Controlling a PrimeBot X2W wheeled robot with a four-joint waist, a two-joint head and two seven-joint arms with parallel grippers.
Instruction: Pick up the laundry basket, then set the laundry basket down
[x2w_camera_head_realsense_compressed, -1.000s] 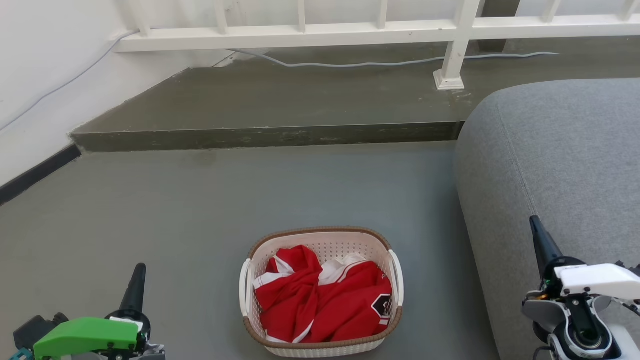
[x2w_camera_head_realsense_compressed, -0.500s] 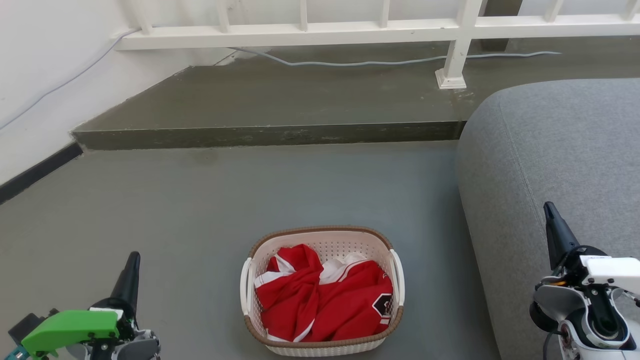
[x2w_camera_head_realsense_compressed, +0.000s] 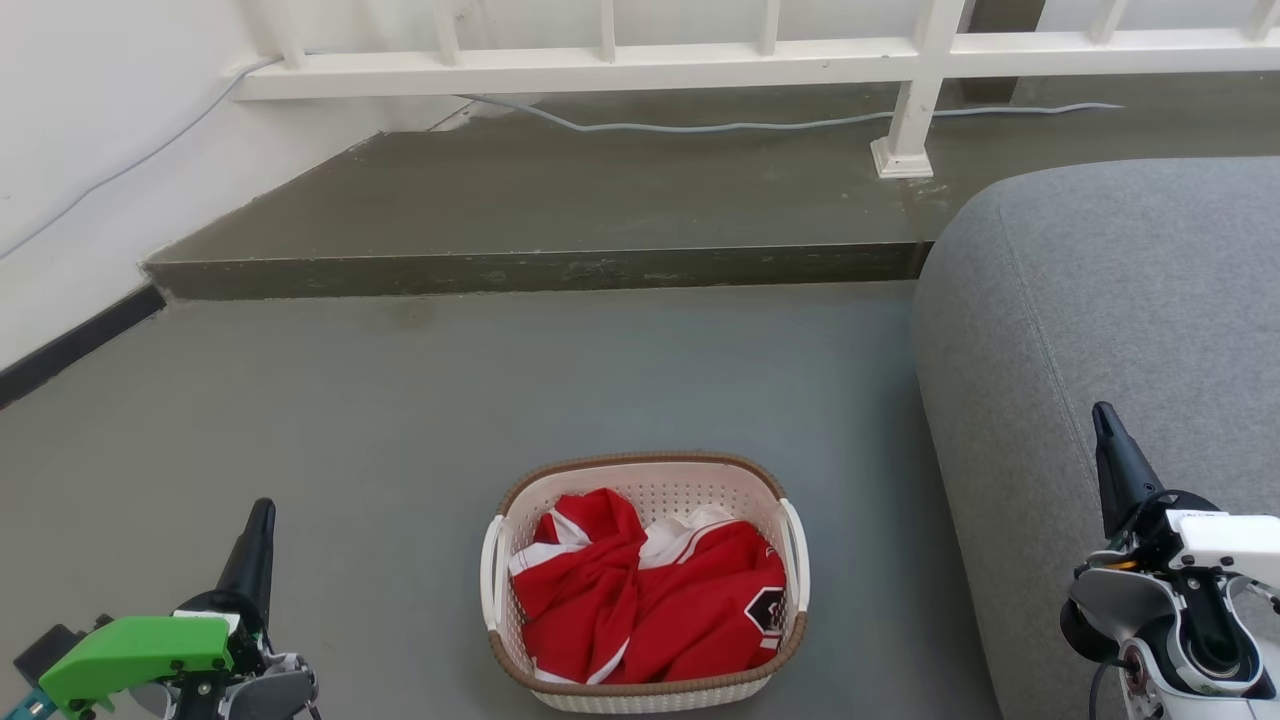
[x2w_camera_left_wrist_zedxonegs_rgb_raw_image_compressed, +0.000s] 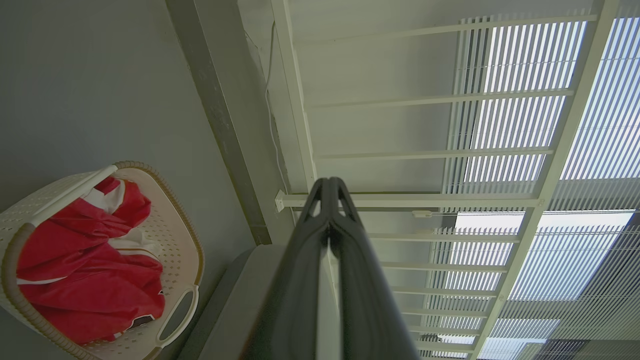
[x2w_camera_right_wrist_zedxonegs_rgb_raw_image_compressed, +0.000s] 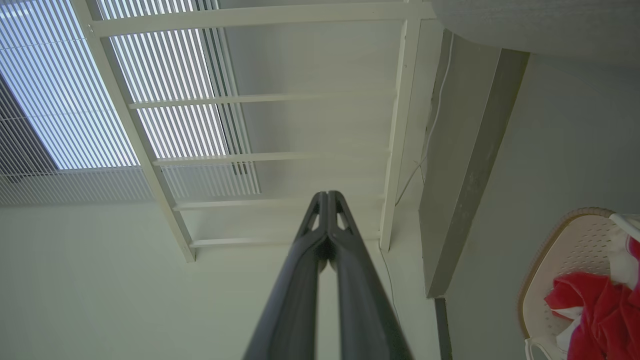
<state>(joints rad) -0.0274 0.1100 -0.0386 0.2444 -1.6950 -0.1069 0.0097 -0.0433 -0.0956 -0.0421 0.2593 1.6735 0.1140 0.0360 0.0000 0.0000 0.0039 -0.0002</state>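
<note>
A smooth grey floor (x2w_camera_head_realsense_compressed: 400, 400) runs from the near edge to a raised dark concrete step (x2w_camera_head_realsense_compressed: 550, 200) under a white wooden railing (x2w_camera_head_realsense_compressed: 600, 70) at the far side, and a rounded grey fabric sofa (x2w_camera_head_realsense_compressed: 1100, 300) takes up the right. The small oval cream-white perforated laundry basket (x2w_camera_head_realsense_compressed: 660, 492) with its brown woven-look rim stands upright on the floor at near centre, clear of the sofa, holding a crumpled red and white garment (x2w_camera_head_realsense_compressed: 650, 610). Neither arm touches it, which would fit a basket waiting to be lifted as well as one put back down after a lift. The relation that matters is that it lies between the two arms. Its white left handle (x2w_camera_head_realsense_compressed: 488, 575) faces the green-backed left gripper (x2w_camera_head_realsense_compressed: 260, 515) at near left, and its white right handle (x2w_camera_head_realsense_compressed: 797, 555) faces the white-backed right gripper (x2w_camera_head_realsense_compressed: 1103, 415) at near right, in front of the sofa. The line through the handles therefore runs left to right across the robot's front. Foreshortening keeps me from telling whether that is also its long axis. Both grippers point away towards the far side, so the basket sits off to the inner side of each. The left gripper looks somewhat the nearer to its handle. In each wrist view the two dark fingers meet at their tips with nothing between them, both on the left gripper (x2w_camera_left_wrist_zedxonegs_rgb_raw_image_compressed: 329, 187) and on the right gripper (x2w_camera_right_wrist_zedxonegs_rgb_raw_image_compressed: 327, 197).
</note>
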